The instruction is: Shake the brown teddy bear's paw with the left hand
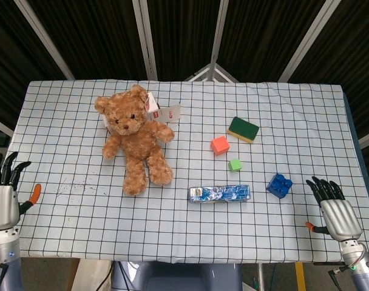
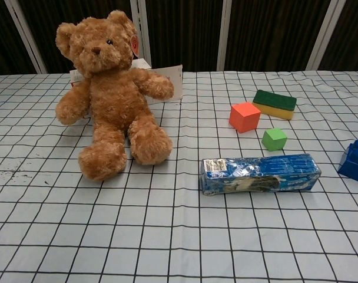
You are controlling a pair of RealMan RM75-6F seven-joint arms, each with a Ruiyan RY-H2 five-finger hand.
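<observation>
Reaching the brown teddy bear [image 1: 135,140], sprawled on the desk's [image 1: 190,230] left half, means a long approach: left robot hand [image 1: 3,200] is moving empty, fingers spread, off the edge; aim for its nearer paw [image 1: 108,151].

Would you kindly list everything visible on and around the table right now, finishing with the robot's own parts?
teddy bear: one, brown, sitting at table's left
white box: one, behind the bear
sponge: one, green on yellow, right of centre
cube: one, orange, beside the sponge
small cube: one, green, below the orange one
packet: one, blue, lying near front
toy brick: one, blue, right
left hand: open, off the table's left edge
right hand: open, front right corner
</observation>
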